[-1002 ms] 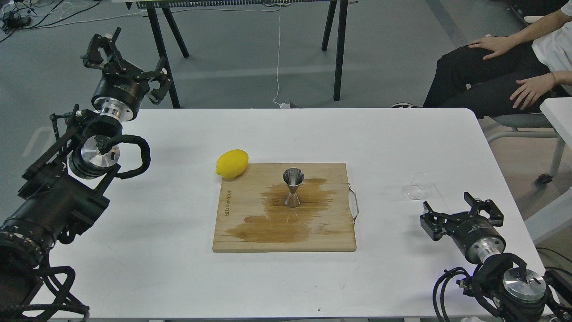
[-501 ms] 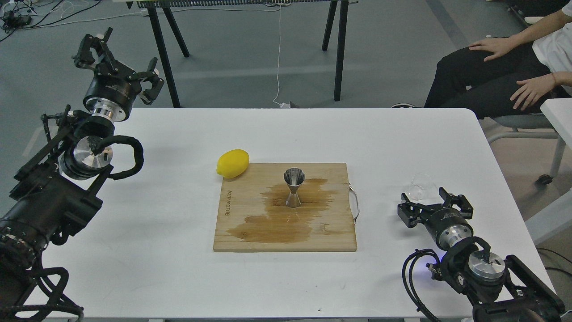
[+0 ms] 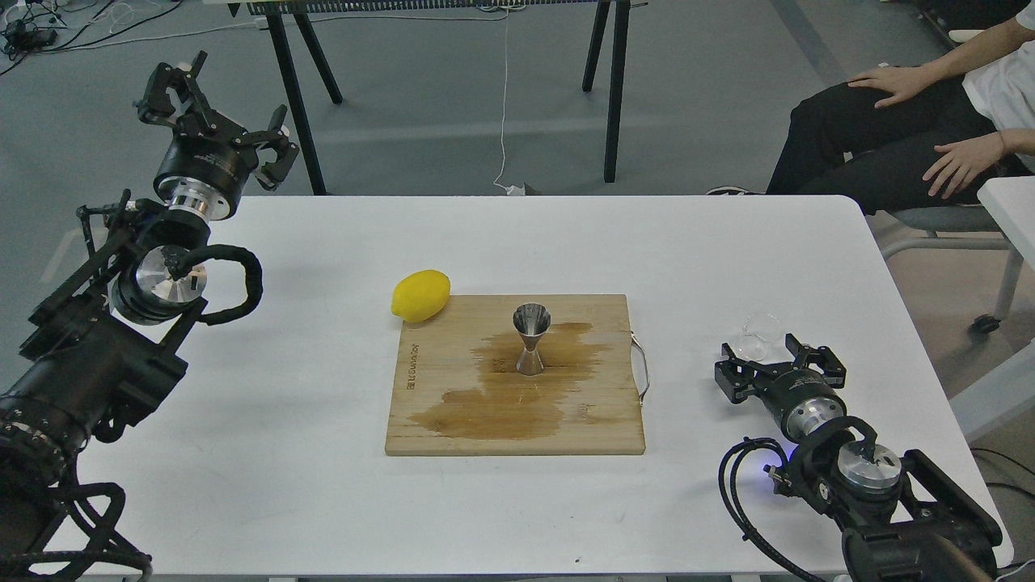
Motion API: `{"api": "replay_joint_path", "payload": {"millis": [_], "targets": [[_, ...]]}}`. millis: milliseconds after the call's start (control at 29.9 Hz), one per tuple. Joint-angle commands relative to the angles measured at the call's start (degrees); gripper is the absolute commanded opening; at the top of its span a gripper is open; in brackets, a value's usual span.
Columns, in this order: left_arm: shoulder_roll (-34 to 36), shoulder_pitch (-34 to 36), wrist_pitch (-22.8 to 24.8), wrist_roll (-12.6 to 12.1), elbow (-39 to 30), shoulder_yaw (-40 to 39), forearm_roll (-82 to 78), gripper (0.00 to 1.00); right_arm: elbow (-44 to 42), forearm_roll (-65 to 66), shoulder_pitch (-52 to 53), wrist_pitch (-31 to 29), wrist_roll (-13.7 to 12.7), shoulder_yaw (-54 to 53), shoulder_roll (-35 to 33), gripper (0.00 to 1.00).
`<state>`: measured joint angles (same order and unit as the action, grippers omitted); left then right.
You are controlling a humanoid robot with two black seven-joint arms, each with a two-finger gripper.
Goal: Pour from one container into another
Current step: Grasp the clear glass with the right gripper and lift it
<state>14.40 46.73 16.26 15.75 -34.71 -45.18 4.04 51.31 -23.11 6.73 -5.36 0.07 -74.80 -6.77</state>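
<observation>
The clear glass cup [image 3: 761, 335] is hard to read against the white counter [image 3: 323, 485]: only its faint outline shows, and my right end effector [image 3: 779, 363] covers its lower edge, so I cannot tell whether a finger touches it. That right end effector sits just in front of the cup with its two fingers spread apart, holding nothing. My left end effector [image 3: 212, 105] hangs past the far left edge of the counter, fingers also parted and empty. The steel jigger [image 3: 530, 339] stands upright near the middle of the wooden board [image 3: 428, 428], on a dark wet stain [image 3: 501, 404] that spreads toward the board's front. A lemon [image 3: 420, 296] lies at the board's far left corner, touching or just beside it. Between jigger and cup lie the board's metal handle [image 3: 643, 368] and bare counter. A seated person [image 3: 897, 129] is cut off at the upper right.
</observation>
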Motion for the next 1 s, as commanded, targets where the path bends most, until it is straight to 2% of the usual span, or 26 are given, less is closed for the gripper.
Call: {"api": "replay_joint_path", "payload": {"millis": [0,200,534,701,835,968], "targets": [[0.02,-0.06,0.0,-0.02,0.08,0.0,-0.08,1.0,-2.52,-0.01,1.52,0.0,-0.15,-0.17,0.44,0.81],[-0.16,0.56,0.09,-0.1,3.59,0.09,-0.17,1.0,-5.78,-0.1,3.64,0.18,-1.38,-0.35,0.62,0.6],[-0.42,1.26,0.0,-0.02,4.04,0.0,-0.17,1.0,-4.3,-0.1,4.08,0.0,-1.3,0.27,0.71,0.37],[-0.07,1.35,0.0,-0.1,4.04,0.0,-0.17,1.0,8.34,0.52,3.46,1.84,-1.21,2.47,-2.96,0.37],[0.02,1.35,0.0,-0.1,4.04,0.0,-0.17,1.0,16.96,1.04,5.82,7.9,-1.21,4.92,-7.63,0.37],[-0.33,1.44,0.0,-0.1,3.95,0.0,-0.17,1.0,24.17,5.6,10.05,10.81,-1.21,10.45,-9.31,0.37]]}}
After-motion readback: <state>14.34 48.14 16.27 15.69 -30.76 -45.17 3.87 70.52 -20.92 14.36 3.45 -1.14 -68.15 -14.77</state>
